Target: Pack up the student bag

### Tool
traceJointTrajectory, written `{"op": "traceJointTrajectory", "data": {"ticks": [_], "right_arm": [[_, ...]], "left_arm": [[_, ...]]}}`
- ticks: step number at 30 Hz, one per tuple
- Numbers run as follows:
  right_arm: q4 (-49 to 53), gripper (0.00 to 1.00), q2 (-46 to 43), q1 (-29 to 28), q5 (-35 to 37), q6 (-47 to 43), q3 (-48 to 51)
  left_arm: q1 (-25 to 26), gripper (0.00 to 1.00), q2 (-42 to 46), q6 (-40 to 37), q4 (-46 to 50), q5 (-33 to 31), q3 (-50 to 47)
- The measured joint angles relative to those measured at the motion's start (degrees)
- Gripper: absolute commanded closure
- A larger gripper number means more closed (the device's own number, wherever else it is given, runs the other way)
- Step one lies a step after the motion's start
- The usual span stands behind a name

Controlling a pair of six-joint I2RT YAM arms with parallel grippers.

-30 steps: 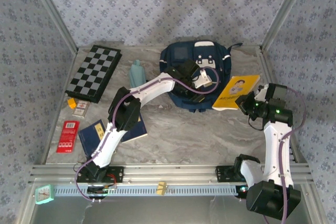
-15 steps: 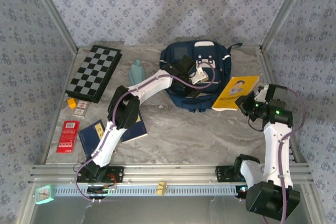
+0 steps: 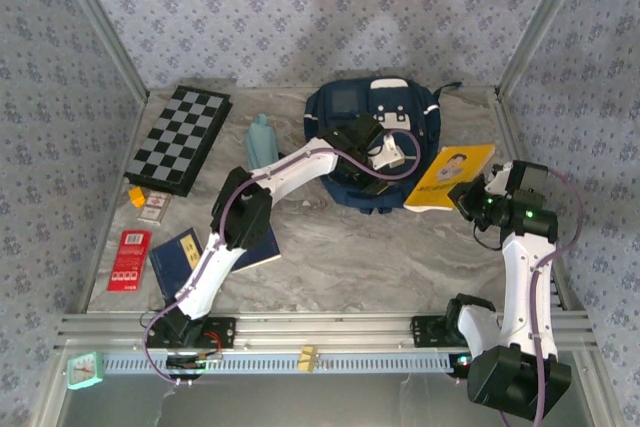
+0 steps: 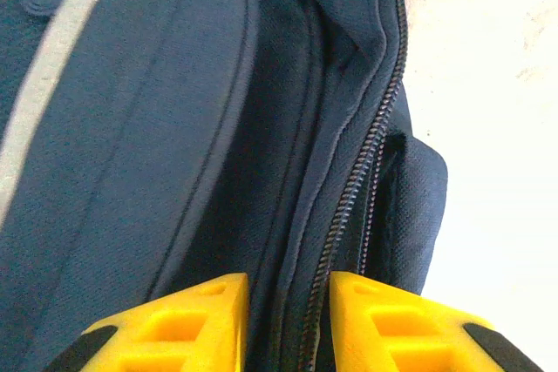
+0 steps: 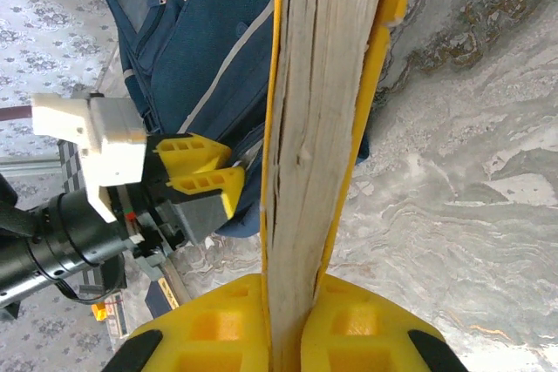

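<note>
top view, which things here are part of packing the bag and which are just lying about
In use: navy blue fabric backpack; left gripper closing on its zipper edge; yellow paperback book in the right gripper.
Idle for now: black-and-white folding chessboard, teal plastic bottle, dark blue notebook, red flat packet.

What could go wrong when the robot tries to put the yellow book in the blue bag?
1. The right gripper pinches the yellow book by one edge only, so it might slip or swing.
2. The left gripper is still closing on the student bag's zipper edge; that fabric might pull free.
3. The opening looks narrow, so the book could snag on it.
</note>
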State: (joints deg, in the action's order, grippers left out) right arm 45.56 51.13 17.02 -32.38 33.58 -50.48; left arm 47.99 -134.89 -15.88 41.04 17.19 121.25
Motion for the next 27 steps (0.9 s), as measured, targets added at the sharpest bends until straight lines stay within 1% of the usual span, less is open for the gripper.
{"op": "traceJointTrajectory", "data": {"ticks": [8,14,16,19,20,27], "right_arm": [[0.04,1.0,-0.26,0.15,0.0,-0.04,0.0],[0.04,1.0,-0.26,0.17,-0.02,-0.04,0.02],[0.04,1.0,-0.26,0.17,-0.02,-0.04,0.04],[0.04,1.0,-0.26,0.26,-0.04,-0.04,0.04],[0.04,1.0,-0.26,0.28,-0.04,-0.04,0.04],[0.22,1.0,-0.26,0.57,-0.42,-0.26,0.04]], "left_arm": [[-1.03,0.74,-2.21,-0.13,0.87,-0.09,2.19],[-1.9,0.81,-2.58,0.13,1.33,-0.09,3.26],[-1.92,0.9,-3.1,0.35,1.73,-0.04,3.87],[-1.9,0.96,-3.26,0.13,2.29,0.9,3.96],[-1.92,1.0,-3.26,0.02,2.45,1.07,3.96],[-2.03,1.0,-3.21,0.52,2.54,1.25,3.98]]}}
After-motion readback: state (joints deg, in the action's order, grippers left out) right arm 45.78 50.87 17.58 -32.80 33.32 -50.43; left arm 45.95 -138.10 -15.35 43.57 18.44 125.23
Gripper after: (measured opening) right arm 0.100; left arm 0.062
